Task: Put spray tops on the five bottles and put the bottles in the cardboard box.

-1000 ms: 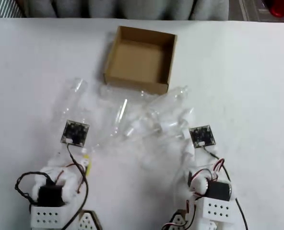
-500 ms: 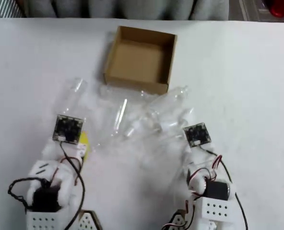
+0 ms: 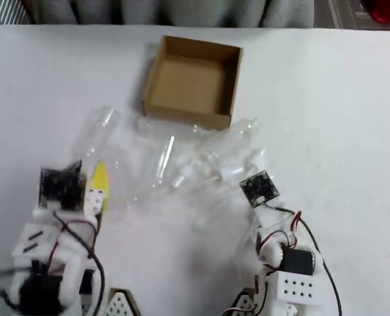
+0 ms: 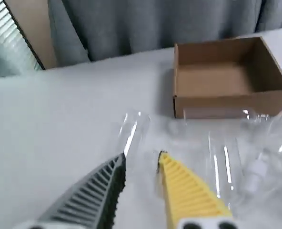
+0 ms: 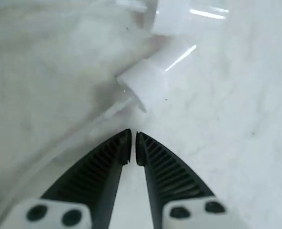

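Several clear bottles lie on their sides on the white table in front of the cardboard box (image 3: 192, 82), one at the left (image 3: 103, 128), one in the middle (image 3: 161, 160), one at the right (image 3: 233, 139). White spray tops (image 3: 233, 171) lie loose among them. My left gripper (image 4: 141, 161) is open, its grey and yellow fingers apart, just short of the left bottle (image 4: 131, 134). Its yellow finger (image 3: 97, 179) shows from above. My right gripper (image 5: 133, 142) is shut with nothing in it, its tips close behind a white spray top (image 5: 143, 86) with a thin tube.
The box (image 4: 226, 78) is open at the top and empty, its near wall touching a bottle. Grey curtains hang behind the table's far edge. Bare table lies to the far left and far right of the bottle heap.
My left arm has swung to the left and risen. My right arm has shifted slightly left and back. The bottles have not moved.
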You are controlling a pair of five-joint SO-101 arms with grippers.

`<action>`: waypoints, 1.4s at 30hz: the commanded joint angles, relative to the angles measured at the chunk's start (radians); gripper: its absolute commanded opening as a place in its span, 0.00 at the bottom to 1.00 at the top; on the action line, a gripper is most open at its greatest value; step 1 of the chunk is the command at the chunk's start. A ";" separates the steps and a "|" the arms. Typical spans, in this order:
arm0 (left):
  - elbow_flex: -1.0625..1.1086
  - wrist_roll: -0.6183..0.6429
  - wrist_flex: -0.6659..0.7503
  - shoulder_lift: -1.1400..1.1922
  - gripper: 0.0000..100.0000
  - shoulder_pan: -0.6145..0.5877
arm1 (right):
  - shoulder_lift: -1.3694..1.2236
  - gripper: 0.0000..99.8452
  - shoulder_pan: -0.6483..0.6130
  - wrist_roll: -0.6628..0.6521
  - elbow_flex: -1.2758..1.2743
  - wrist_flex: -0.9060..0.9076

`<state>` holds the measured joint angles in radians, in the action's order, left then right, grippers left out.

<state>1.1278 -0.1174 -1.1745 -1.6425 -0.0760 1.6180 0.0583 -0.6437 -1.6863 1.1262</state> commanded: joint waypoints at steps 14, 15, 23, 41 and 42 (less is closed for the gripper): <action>-0.410 0.416 0.077 1.040 0.28 0.044 | 0.185 0.02 -0.002 -0.052 -0.003 0.030; -0.428 0.416 0.086 1.081 0.27 0.027 | 0.185 0.02 -0.002 -0.052 -0.003 0.030; -0.516 0.411 0.133 1.354 0.25 -0.015 | 0.185 0.02 -0.002 -0.055 -0.003 0.030; -0.611 0.413 0.247 1.649 0.36 -0.022 | 0.185 0.02 -0.002 -0.057 -0.003 0.030; -0.614 0.408 0.247 1.659 0.36 -0.021 | 0.185 0.02 -0.002 -0.057 -0.003 0.030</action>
<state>0.5769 0.2862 -0.9567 0.0146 -0.0882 1.6210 0.0583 -0.6866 -1.6863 1.1462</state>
